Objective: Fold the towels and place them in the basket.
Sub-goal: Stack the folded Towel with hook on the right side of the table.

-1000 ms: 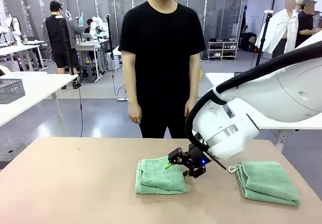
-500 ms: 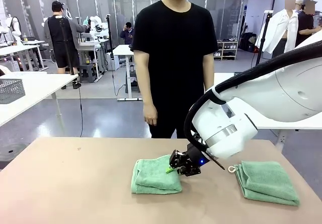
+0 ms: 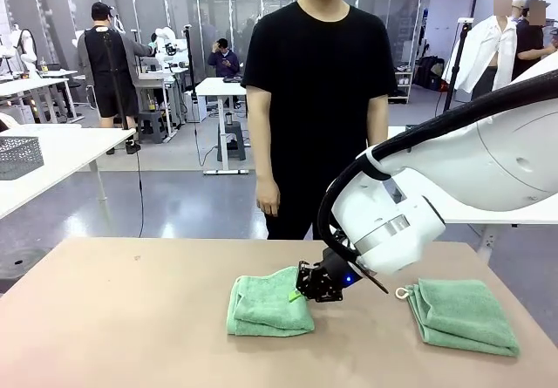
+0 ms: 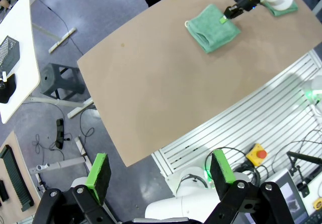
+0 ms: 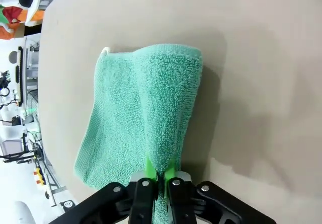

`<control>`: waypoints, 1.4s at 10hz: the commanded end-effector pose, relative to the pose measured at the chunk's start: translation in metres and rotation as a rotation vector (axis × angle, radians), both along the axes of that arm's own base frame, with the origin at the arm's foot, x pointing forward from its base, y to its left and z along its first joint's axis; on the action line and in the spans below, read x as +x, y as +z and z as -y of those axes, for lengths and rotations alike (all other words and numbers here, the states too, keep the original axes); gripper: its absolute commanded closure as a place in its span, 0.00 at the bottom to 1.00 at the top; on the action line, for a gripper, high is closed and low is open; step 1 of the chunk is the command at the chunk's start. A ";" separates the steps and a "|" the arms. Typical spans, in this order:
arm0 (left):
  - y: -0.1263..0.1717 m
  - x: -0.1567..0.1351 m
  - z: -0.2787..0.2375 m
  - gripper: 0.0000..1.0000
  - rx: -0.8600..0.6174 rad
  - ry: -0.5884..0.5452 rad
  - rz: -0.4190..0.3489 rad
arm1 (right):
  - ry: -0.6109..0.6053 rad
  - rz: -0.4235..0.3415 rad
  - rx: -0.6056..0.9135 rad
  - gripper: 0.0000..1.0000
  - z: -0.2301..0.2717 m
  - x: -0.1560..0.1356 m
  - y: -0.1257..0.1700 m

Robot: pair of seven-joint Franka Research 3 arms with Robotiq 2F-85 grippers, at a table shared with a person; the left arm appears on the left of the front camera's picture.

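- Terry cloth of the held towel [image 3: 266, 303] looks soft, light and limp; judging by the pile, it will sag and unfold if lifted by one layer, so a pinch through all layers at an edge or folded corner seems the safest hold.
- It is mint green, fluffy, folded into a thick rectangle, with a small white loop at one corner in the right wrist view [image 5: 105, 50].
- It lies near the middle of the table [image 3: 122, 318], a little toward the near edge and right of centre.
- The right gripper [image 3: 305, 289] pinches the towel's right-hand edge; its green pads are drawn tight together with a ridge of cloth squeezed between them [image 5: 160, 172].
- A second towel [image 3: 462, 314], also folded and mint green, its white loop at the far-left corner, lies well apart toward the table's right edge, untouched.
- The left gripper [image 4: 158, 171] hangs high off the table's left corner, jaws spread wide, holding nothing.
- A person [image 3: 318, 100] in a black shirt stands at the far edge, arms at the sides.
- The pale mesh basket [image 3: 19, 155] on a side table is not the task's one, I judge.
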State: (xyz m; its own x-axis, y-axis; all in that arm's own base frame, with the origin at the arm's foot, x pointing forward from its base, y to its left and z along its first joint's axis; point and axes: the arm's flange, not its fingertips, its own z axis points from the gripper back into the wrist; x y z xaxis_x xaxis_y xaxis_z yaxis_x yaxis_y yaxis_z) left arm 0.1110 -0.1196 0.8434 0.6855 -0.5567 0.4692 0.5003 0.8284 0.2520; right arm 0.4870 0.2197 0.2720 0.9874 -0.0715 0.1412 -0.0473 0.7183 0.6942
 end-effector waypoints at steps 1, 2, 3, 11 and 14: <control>0.003 -0.011 0.001 0.00 0.001 -0.010 0.012 | -0.004 -0.041 0.071 1.00 -0.008 -0.010 0.009; 0.003 -0.011 0.001 0.00 0.001 -0.010 0.012 | 0.000 0.000 0.000 1.00 0.000 0.000 0.000; 0.003 -0.011 0.001 0.00 0.001 -0.010 0.012 | 0.000 0.000 0.000 1.00 0.000 0.000 0.000; 0.003 -0.011 0.001 0.00 0.001 -0.010 0.012 | -0.018 0.055 -0.041 0.93 0.049 0.003 0.087; 0.003 -0.011 0.001 0.00 0.001 -0.010 0.012 | 0.031 0.058 -0.099 0.93 0.097 -0.009 0.135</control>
State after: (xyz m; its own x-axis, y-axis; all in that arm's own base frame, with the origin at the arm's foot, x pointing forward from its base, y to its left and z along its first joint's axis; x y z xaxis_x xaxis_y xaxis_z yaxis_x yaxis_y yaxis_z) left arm 0.1110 -0.1195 0.8434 0.6855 -0.5566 0.4693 0.5002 0.8284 0.2520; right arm 0.4851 0.1338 0.3916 0.9705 -0.0586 0.2339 -0.1057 0.7683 0.6313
